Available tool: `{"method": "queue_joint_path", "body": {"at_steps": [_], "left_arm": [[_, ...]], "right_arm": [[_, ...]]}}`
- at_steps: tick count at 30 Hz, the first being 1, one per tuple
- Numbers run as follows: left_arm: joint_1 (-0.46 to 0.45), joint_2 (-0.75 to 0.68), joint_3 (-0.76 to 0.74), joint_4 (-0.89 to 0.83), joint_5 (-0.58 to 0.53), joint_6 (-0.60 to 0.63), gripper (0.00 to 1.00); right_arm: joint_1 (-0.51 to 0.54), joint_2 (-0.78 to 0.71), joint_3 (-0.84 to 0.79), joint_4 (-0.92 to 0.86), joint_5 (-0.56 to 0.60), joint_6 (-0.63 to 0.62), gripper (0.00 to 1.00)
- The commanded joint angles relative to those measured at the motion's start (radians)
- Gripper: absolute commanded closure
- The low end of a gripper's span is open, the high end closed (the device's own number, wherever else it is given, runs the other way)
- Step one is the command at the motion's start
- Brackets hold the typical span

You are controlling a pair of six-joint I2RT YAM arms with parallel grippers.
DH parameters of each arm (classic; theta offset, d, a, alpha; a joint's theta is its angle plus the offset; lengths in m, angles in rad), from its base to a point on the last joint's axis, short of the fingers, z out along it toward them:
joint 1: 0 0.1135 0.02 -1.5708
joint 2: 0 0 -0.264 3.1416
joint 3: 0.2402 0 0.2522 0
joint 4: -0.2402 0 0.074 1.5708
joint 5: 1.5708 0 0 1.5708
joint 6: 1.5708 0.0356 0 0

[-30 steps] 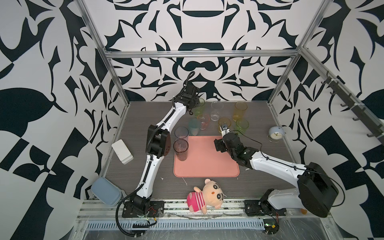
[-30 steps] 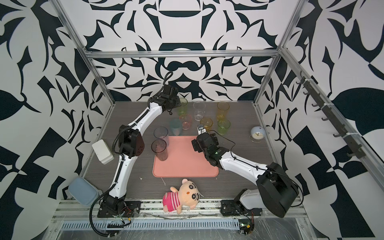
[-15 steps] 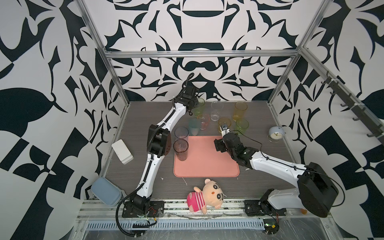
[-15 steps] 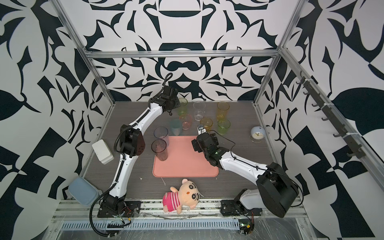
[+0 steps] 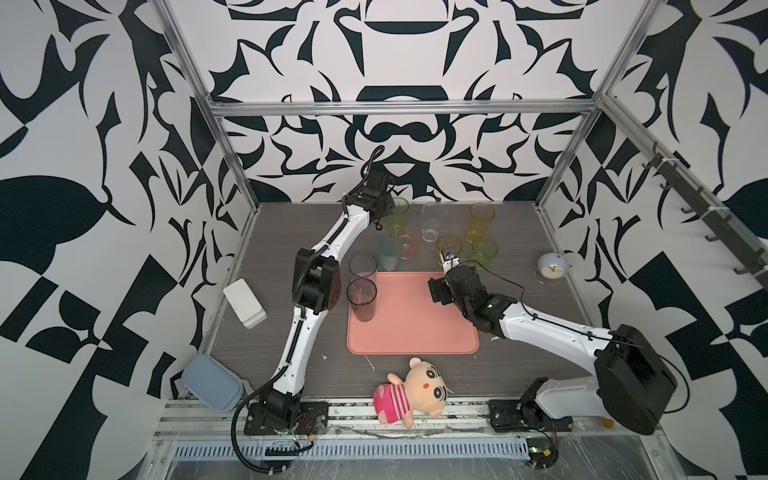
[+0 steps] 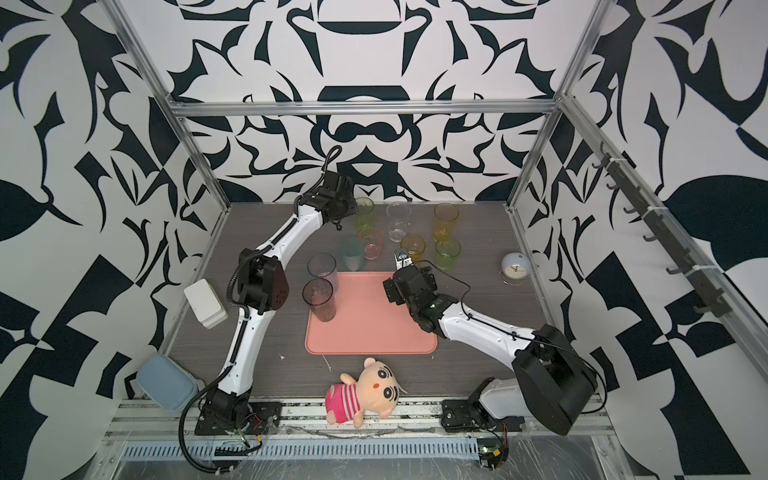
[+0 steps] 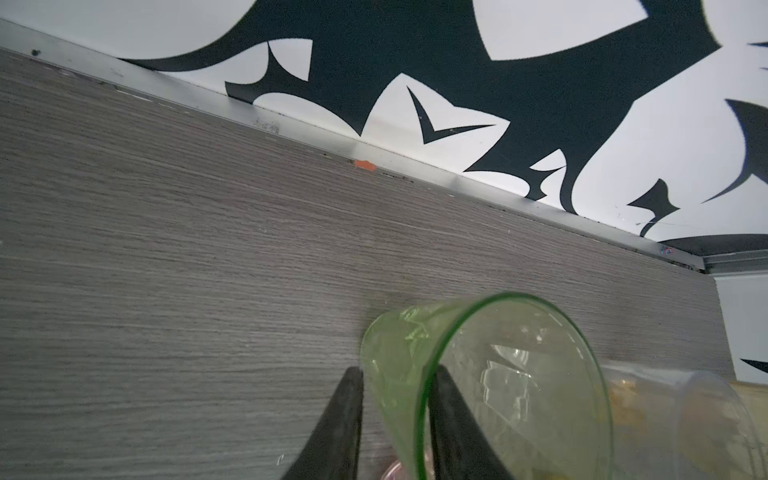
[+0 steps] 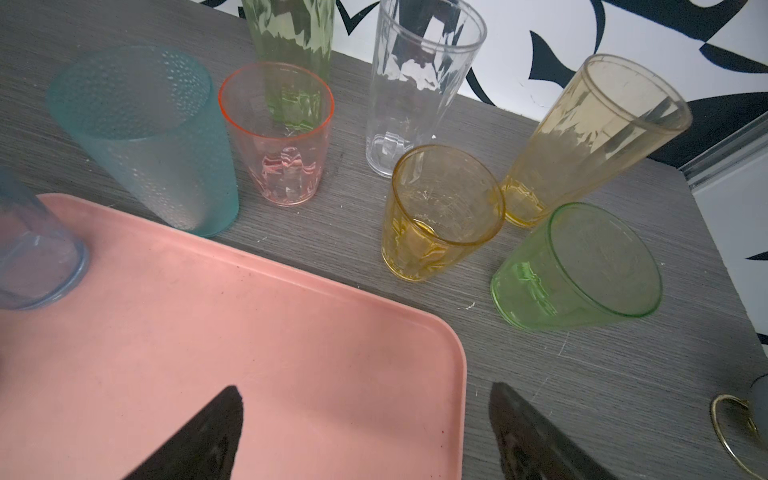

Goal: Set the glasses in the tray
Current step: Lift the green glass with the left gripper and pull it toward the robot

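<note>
Left gripper point(image 7: 395, 374) is narrow, astride the wall of the tall green glass point(image 7: 498, 365) at the table's back, one finger inside and one outside; can't tell if it pinches. Right gripper point(image 8: 365, 390) is wide and empty over a tray point(image 8: 291, 353) corner. The glass looks light, stiff and slick: a gentle rim pinch should do, kept upright.

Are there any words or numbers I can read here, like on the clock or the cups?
No text can be read in any view.
Clock: the marks on its face are too small to read.
Glasses, tray, white box, doll: no writing shows.
</note>
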Motion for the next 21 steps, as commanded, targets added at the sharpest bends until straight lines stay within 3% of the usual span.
{"method": "queue_joint_path", "body": {"at_steps": [1, 21], "left_arm": [[0.009, 0.009, -0.021, -0.008, 0.017, -0.002, 0.72], [0.016, -0.019, -0.053, -0.008, 0.025, 0.01, 0.88]], "right_arm": [[0.004, 0.008, 0.029, 0.014, 0.018, 0.015, 0.05], [0.004, 0.011, 0.031, 0.015, 0.013, 0.017, 0.05]]}}
